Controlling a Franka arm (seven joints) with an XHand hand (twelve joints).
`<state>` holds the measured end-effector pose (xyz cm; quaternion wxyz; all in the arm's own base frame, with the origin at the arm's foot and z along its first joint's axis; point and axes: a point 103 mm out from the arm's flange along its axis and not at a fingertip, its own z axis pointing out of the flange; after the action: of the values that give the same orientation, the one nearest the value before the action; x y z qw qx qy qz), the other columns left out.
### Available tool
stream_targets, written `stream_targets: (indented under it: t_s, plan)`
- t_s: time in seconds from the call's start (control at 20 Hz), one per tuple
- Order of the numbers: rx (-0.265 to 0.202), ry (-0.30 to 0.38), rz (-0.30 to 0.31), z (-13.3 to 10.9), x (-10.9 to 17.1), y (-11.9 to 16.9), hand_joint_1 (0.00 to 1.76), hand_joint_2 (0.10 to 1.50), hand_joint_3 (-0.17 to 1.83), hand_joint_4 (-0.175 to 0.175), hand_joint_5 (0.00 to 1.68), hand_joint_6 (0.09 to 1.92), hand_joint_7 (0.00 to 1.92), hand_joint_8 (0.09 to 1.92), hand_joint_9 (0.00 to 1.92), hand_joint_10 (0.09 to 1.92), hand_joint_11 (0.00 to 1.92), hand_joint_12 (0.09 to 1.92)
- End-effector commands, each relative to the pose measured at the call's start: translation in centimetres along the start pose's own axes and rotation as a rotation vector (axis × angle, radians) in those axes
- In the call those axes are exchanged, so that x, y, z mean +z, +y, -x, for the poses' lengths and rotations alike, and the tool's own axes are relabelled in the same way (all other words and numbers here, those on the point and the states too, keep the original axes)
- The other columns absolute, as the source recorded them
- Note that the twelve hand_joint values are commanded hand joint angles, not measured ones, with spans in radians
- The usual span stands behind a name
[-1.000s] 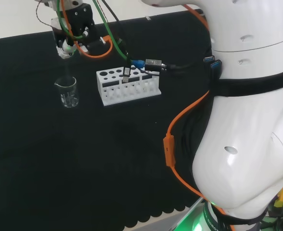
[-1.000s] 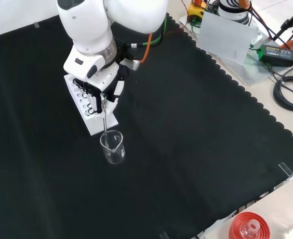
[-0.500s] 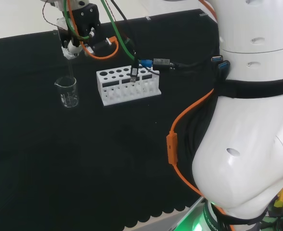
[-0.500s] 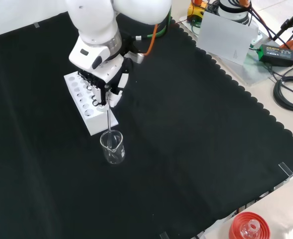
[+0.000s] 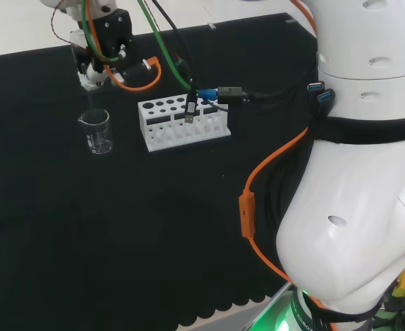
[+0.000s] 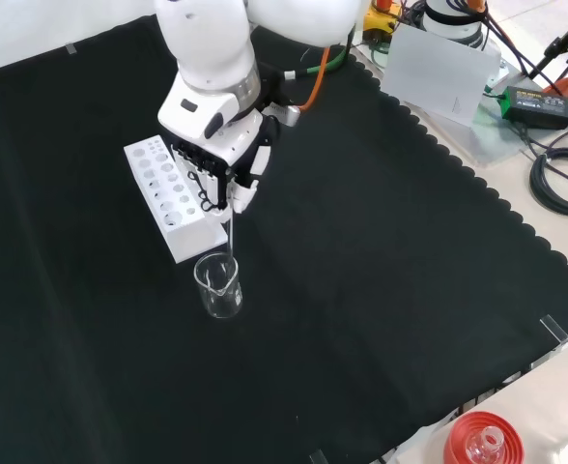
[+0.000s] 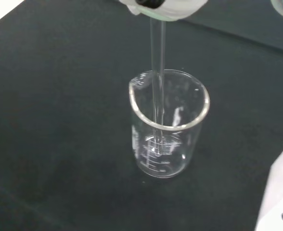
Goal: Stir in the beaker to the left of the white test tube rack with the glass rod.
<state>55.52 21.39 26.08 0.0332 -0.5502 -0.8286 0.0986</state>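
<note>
A clear glass beaker (image 6: 218,287) stands on the black cloth just in front of the white test tube rack (image 6: 165,196) in the front view. In the head view the beaker (image 5: 97,131) is left of the rack (image 5: 182,123). My hand (image 6: 222,177) hangs above the beaker, its fingers curled on the top of a thin glass rod (image 6: 231,237). The rod slants down into the beaker. Seen from the wrist, the rod (image 7: 157,72) runs from the hand (image 7: 165,7) down inside the beaker (image 7: 169,126), its tip near the bottom. The head view has the hand (image 5: 96,65) above the beaker.
The arm's white links (image 5: 368,172) with an orange cable (image 5: 247,207) stand at the head view's right. A red ribbed stand (image 6: 482,440) with a flask sits past the cloth's scalloped edge at the front view's lower right. A white sheet (image 6: 439,72) and cables lie beyond the cloth at the upper right.
The hand has swung over the beaker, shifting right in the front view, and the rod's tilt has changed while its lower end stays inside the beaker. Beaker and rack have not moved.
</note>
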Motion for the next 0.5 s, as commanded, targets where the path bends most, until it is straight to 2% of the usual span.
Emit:
stream_targets:
  t_s: [0.05, 0.25, 0.5]
  plan:
    - [-0.019, -0.006, -0.002, -1.3, 0.1, 0.5, 1.33, 1.02, -0.17, -0.175, 1.51, 0.09, 1.52, 0.12, 1.92, 0.16, 1.66, 0.66]
    - [-0.036, -0.011, -0.002, -1.6, 0.1, 1.4, 1.33, 1.02, -0.17, -0.175, 1.51, 0.09, 1.52, 0.11, 1.92, 0.16, 1.66, 0.66]
    - [-0.041, -0.012, 0.004, -0.9, 0.1, 2.3, 1.33, 1.02, -0.17, -0.175, 1.51, 0.09, 1.52, 0.11, 1.92, 0.16, 1.66, 0.66]
